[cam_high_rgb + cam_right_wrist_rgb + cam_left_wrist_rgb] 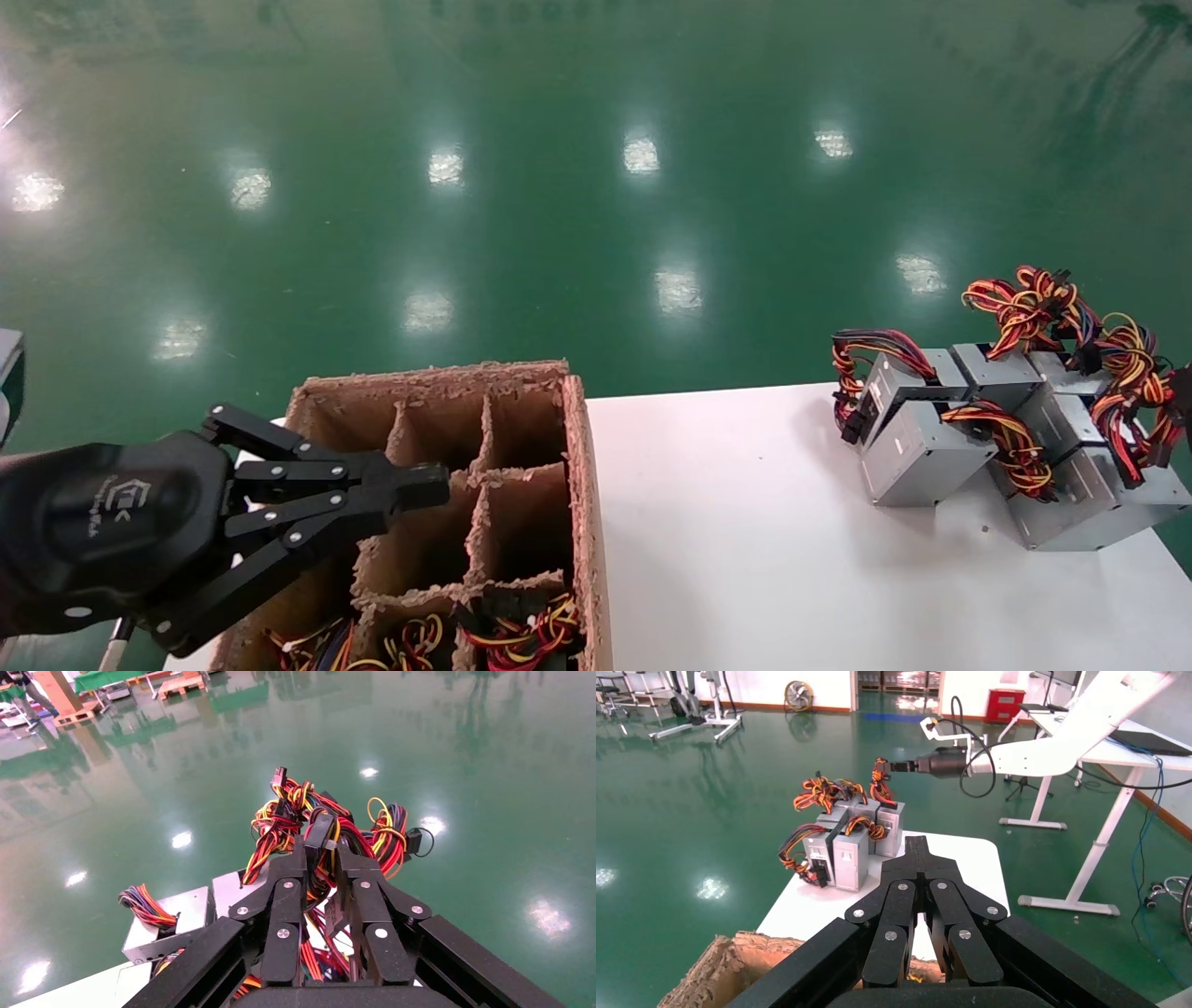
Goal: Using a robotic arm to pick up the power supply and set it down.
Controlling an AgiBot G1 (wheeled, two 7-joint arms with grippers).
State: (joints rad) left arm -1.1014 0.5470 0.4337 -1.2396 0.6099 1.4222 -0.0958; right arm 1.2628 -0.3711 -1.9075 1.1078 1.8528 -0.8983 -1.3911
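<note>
Several silver-grey power supplies (pixel 917 452) stand bunched on the right of the white table (pixel 745 531), each with a red, yellow and black wire bundle (pixel 1024 308). My right gripper (pixel 321 846) is shut on the wire bundle (pixel 330 822) of the farthest-right power supply (pixel 891 822), with wires and a black connector pinched between its fingers. The left wrist view shows that white arm (pixel 1046 748) reaching in to the bundle from the side. My left gripper (pixel 430 486) is shut and holds nothing, hanging over the cardboard box.
A divided cardboard box (pixel 582 485) sits at the table's left end. Its near compartments hold more wire bundles (pixel 521 634). Beyond the table lies green floor. A white desk (pixel 1137 741) stands off behind the right arm.
</note>
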